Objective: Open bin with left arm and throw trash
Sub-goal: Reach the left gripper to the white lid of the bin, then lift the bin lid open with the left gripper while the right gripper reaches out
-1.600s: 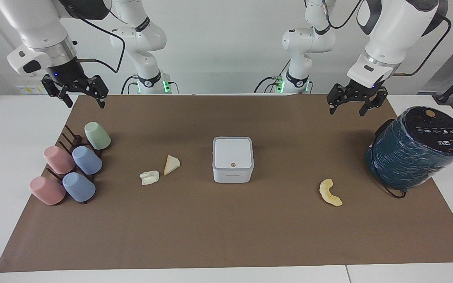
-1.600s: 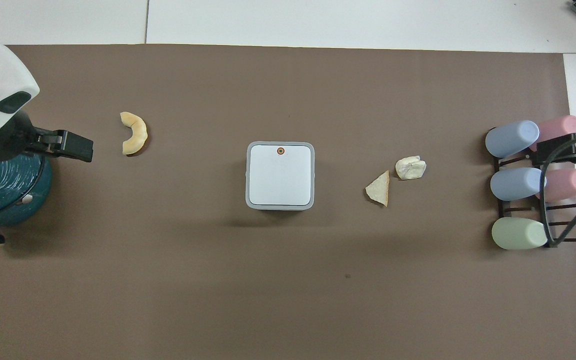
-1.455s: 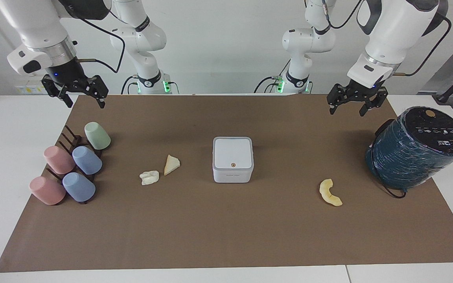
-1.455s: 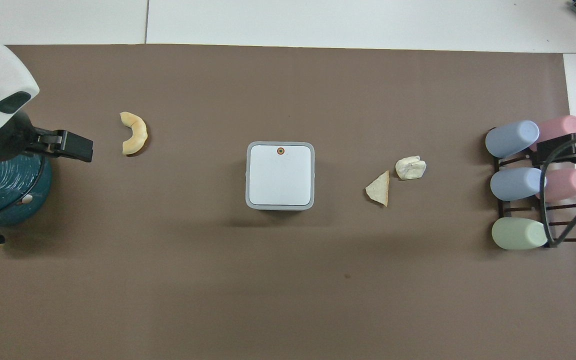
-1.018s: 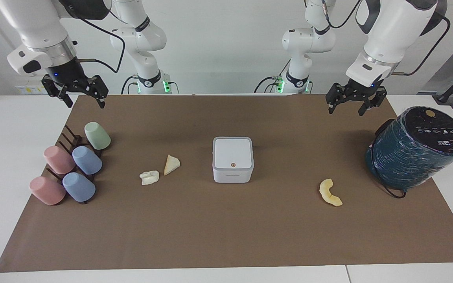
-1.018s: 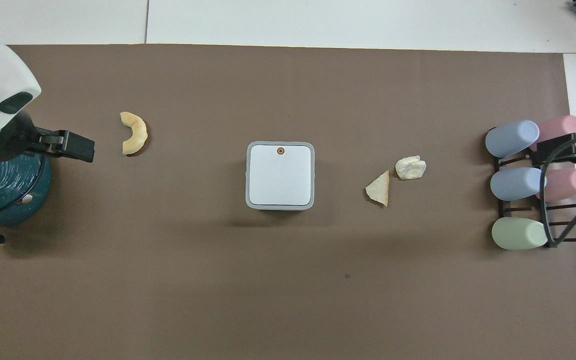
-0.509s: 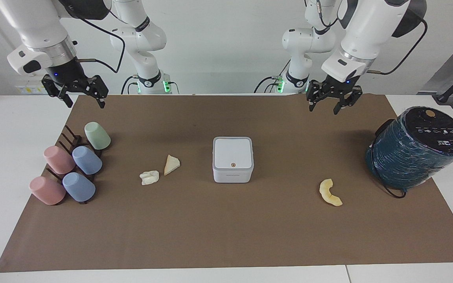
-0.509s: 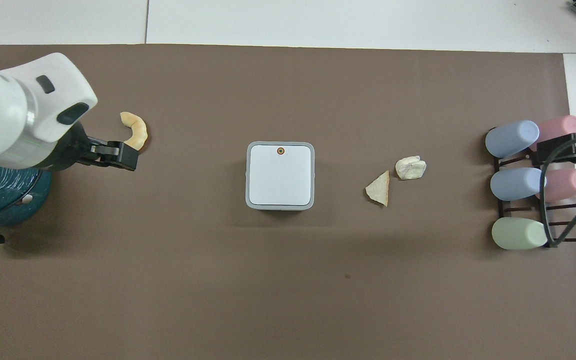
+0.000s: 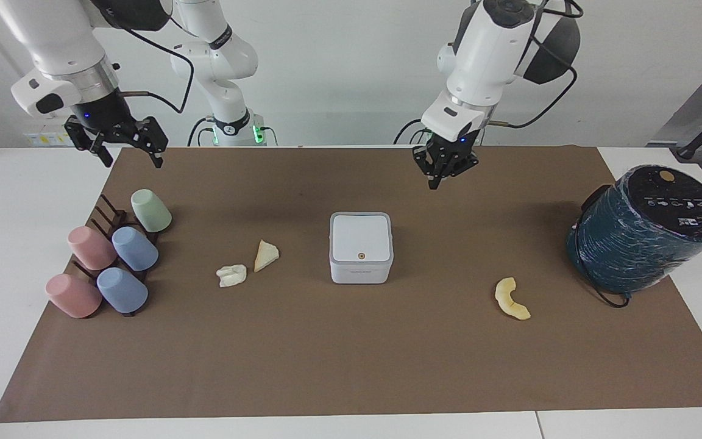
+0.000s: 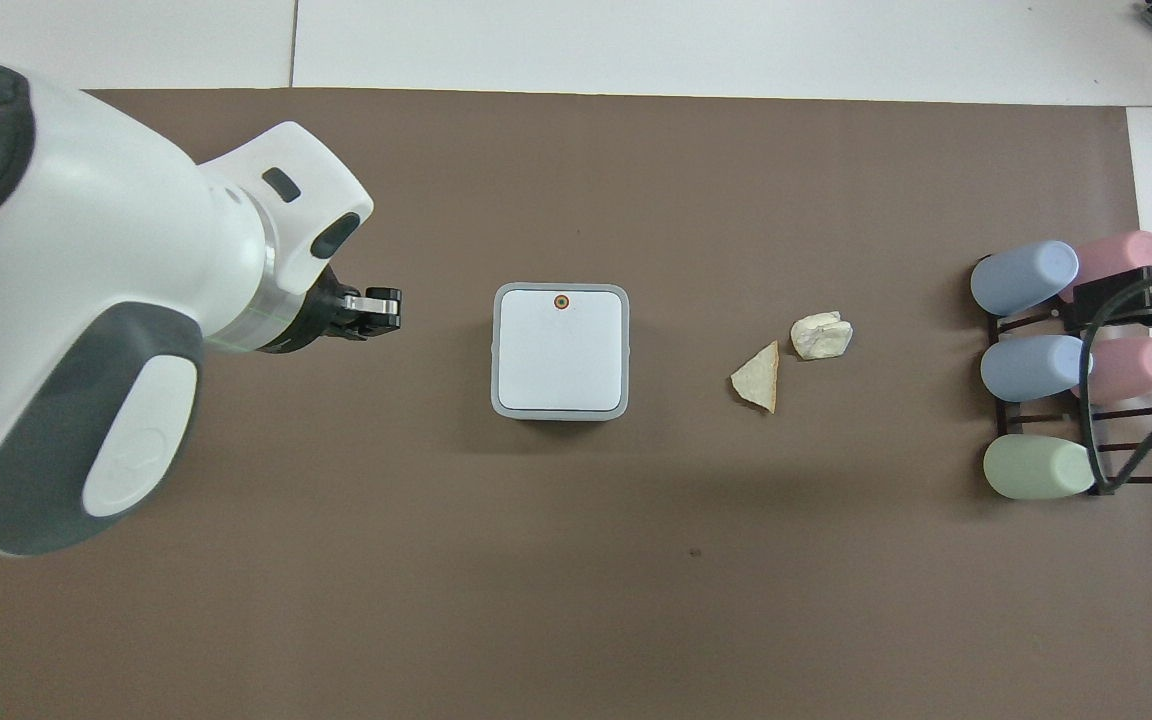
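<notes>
Trash lies in three pieces on the brown mat of the desk (image 9: 339, 366): a white wad (image 9: 231, 275) and a pale wedge (image 9: 265, 255) close together beside the bin (image 9: 361, 247) toward the right arm's end, and a yellow crescent (image 9: 512, 298) toward the left arm's end. One bin, lid down. Five cups (image 9: 113, 256) lie on a rack, and one teal cylinder (image 9: 646, 228) stands alone. Left end effector (image 9: 446, 172) hangs over the mat near the bin, fingers together. Right end effector (image 9: 127, 152), fingers apart, waits over the mat's corner.

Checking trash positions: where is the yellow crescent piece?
The yellow crescent piece lies on the brown mat, between the bin and the teal cylinder.
</notes>
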